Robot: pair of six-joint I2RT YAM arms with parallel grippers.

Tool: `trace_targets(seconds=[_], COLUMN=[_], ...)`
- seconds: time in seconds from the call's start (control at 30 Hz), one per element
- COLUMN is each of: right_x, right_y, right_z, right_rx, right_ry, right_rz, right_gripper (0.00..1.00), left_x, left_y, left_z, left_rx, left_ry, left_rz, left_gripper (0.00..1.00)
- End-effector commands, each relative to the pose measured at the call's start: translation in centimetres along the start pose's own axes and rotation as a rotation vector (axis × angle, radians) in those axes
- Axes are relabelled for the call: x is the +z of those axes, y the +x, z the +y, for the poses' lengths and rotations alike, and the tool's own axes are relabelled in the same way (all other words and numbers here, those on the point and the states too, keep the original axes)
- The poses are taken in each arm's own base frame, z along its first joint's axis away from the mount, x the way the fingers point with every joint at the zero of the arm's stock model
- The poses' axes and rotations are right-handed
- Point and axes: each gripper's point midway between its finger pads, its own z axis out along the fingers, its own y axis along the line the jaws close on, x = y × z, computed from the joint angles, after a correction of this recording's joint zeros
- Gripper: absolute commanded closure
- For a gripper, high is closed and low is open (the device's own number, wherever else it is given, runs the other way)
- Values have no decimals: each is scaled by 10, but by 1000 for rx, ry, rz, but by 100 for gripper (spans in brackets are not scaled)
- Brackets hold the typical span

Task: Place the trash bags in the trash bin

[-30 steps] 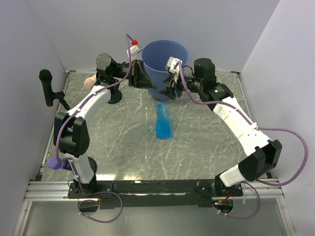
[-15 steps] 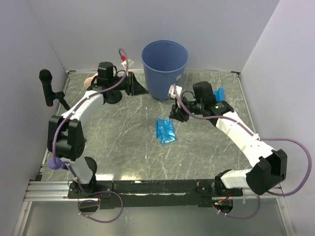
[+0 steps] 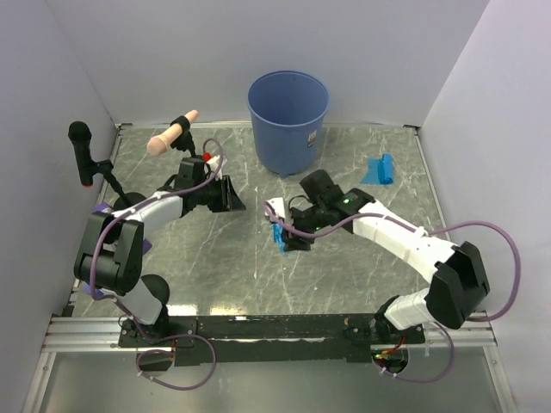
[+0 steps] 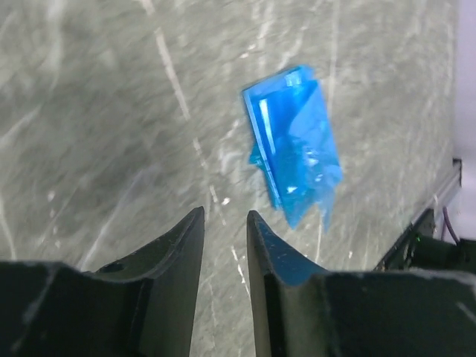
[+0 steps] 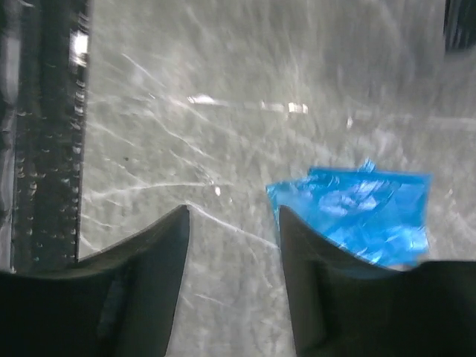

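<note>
The trash bin (image 3: 288, 119), a round blue bucket, stands upright at the back centre. One small blue trash bag (image 3: 278, 235) lies on the table's middle; it also shows in the left wrist view (image 4: 294, 145) and the right wrist view (image 5: 357, 212). My right gripper (image 3: 287, 231) is open and above this bag. My left gripper (image 3: 232, 198) hovers left of the bag, its jaws narrowly apart and empty (image 4: 224, 216). A second blue trash bag (image 3: 380, 169) lies at the back right.
A black microphone (image 3: 80, 138) on a stand is at the far left. A beige handle-like object (image 3: 170, 135) sits on a stand at the back left. White walls close in the back and sides. A metal rail (image 3: 258, 327) runs along the front edge.
Both grippers left the bin's sides and moved toward the table's middle. The right gripper came down toward the middle bag. The back right bag came into view as the right arm moved off.
</note>
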Motion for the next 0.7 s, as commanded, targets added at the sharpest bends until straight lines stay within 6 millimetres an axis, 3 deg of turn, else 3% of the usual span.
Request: trace_targets(seconds=[0.0,0.07,0.17,0.4,0.53,0.67], right_x=[16,26,42,72,75,72], right_y=[25,34,57,86,89,88], right_z=[-44,-50,-61,-88,-106,-113], right_rx=[84,156,228,312,264,255], right_ry=[208,226,275,326,364,344], right_rz=[78,101,195,281,308,315], right_gripper=[32,1,1,3,22,77], left_x=[-15,-16,-21,-33,-31,-28], left_y=[-27,-21,-20,-22,-21,-24], left_z=[-6,0,0,-2,0,-6], left_rx=[-9,-15,-10,8,9,21], left_ry=[-53,-81,-86,-97,-96,-58], left_rz=[-154,-155,-167,-203,-197,-196], left_gripper=[64,63,63,62,62,62])
